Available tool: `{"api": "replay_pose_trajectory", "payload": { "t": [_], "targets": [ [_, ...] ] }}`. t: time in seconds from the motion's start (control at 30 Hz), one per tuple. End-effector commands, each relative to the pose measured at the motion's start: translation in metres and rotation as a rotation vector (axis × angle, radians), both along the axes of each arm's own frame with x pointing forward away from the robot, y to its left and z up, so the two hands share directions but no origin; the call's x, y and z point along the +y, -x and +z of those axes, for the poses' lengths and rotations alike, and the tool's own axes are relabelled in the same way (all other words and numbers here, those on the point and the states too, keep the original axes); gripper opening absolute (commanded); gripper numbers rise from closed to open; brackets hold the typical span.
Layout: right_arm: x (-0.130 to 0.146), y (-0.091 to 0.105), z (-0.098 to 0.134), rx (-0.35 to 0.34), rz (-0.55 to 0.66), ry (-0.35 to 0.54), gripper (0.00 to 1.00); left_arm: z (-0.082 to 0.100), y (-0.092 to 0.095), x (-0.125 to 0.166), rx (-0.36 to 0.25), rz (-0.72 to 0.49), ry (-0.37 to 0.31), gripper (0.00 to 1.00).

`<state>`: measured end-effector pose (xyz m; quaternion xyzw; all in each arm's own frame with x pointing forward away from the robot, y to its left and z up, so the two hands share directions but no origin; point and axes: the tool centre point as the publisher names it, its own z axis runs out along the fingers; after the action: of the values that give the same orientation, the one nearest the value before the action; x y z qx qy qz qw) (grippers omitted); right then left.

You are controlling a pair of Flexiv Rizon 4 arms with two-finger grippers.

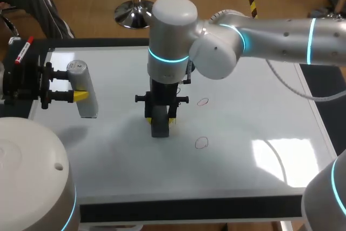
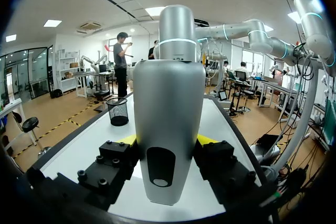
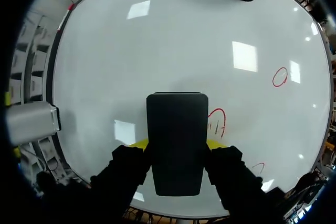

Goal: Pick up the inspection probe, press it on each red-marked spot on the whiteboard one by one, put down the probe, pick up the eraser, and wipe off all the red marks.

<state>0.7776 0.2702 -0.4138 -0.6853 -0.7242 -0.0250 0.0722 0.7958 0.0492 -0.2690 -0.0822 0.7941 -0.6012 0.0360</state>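
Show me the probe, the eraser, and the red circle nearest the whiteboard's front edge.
probe (image 1: pixel 82 93), head view, middle of its silver body.
eraser (image 3: pixel 177 140), right wrist view, centre of its dark back.
red circle (image 1: pixel 201 143), head view, middle of the ring.

Whiteboard (image 1: pixel 254 79) on dark table (image 1: pixel 189 208); red marks (image 1: pixel 201 143).

Near the middle of the whiteboard (image 1: pixel 259 106) the right gripper (image 1: pixel 160 117) holds the eraser (image 1: pixel 159 128) between its fingers, its lower end seemingly touching the board. Right of the eraser one mark (image 1: pixel 202 101) lies farther back, another mark (image 1: pixel 201 143) nearer the front, and a third mark (image 3: pixel 216 119) just beside the eraser. Over the board's left edge the left gripper (image 1: pixel 79 86) holds the probe (image 1: pixel 85 98) between its fingers
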Motion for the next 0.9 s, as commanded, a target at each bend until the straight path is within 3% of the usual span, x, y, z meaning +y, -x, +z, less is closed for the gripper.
{"api": "replay_pose_trajectory", "payload": {
  "t": [0.03,0.37,0.9],
  "targets": [
    [0.007,-0.002,-0.001,0.005,0.005,-0.004,0.00,0.001,0.001,0.001,-0.002,-0.001,0.002,0.00],
    [0.013,-0.002,-0.010,0.002,0.021,-0.009,0.00,0.001,0.001,0.001,-0.002,-0.001,0.002,0.00],
    [-0.012,-0.001,-0.026,-0.003,0.000,0.006,0.00,0.001,0.001,0.001,-0.002,-0.001,0.002,0.00]
  ]
}}
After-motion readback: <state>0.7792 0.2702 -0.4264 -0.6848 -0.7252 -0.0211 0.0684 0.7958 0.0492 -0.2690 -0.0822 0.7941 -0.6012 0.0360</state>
